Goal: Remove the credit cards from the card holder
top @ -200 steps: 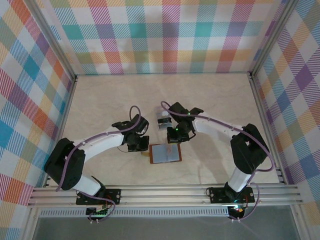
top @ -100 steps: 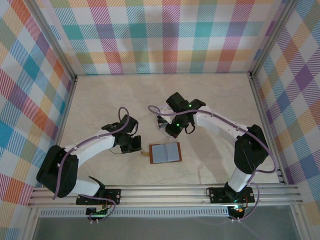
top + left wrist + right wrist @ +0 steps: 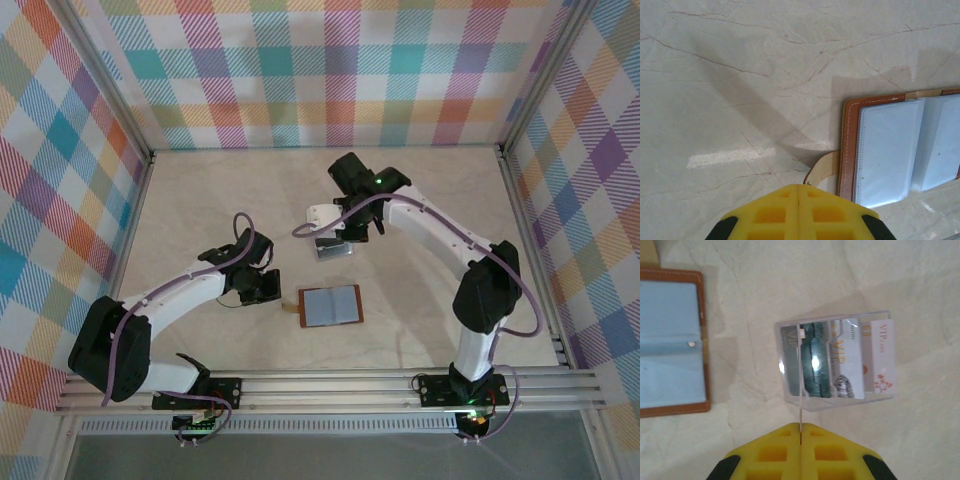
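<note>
Three cards [image 3: 840, 360], dark green, grey and white, lie side by side in a clear box [image 3: 790, 402] on the table [image 3: 200, 200]. Another thin card [image 3: 800, 390] is seen edge-on, pinched in the right gripper [image 3: 801, 426] above the box. The wallet [image 3: 330, 305] lies open flat, lining up, near the box but apart from it. The left gripper [image 3: 799, 187] has its pads pressed together on nothing, just beside the wallet's tab [image 3: 822, 167].

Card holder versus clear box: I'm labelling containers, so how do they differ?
The card holder is brown leather with blue lining; the clear box is see-through plastic. The card holder lies opened flat, with no cards visible in it; the clear box has raised walls and several cards inside. Both are rectangular and sit apart on the table.
</note>
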